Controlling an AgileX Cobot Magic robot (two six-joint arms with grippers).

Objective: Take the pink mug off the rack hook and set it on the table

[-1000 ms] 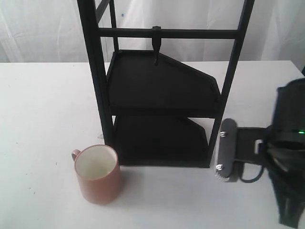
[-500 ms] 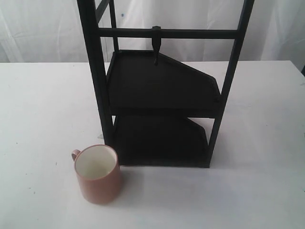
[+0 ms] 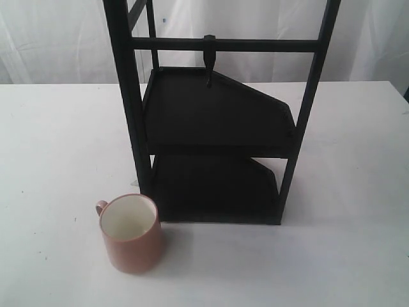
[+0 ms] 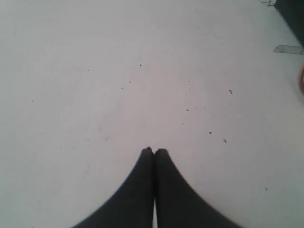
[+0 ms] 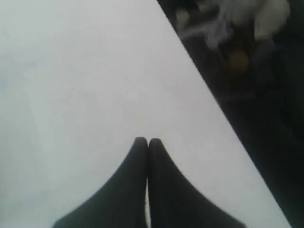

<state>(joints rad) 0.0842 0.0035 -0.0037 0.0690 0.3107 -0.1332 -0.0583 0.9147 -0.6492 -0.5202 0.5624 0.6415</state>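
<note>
The pink mug (image 3: 131, 234) stands upright on the white table (image 3: 57, 147), just left of the black rack's front left post, its handle pointing back-left. The small black rack hook (image 3: 209, 61) hangs bare from the rack's top crossbar. Neither arm shows in the exterior view. In the left wrist view my left gripper (image 4: 154, 151) is shut and holds nothing, over bare speckled table; a sliver of the pink mug (image 4: 301, 80) shows at that frame's edge. In the right wrist view my right gripper (image 5: 145, 140) is shut and holds nothing, near the table's edge.
The black rack (image 3: 217, 128) with two dark shelves stands at the middle of the table. A white curtain hangs behind. Beyond the table (image 5: 71, 71) edge in the right wrist view lies dark floor with clutter (image 5: 237, 28).
The right arm, seen at the exterior view's right edge one second ago, has drawn back out of that view. The mug and rack have not moved.
</note>
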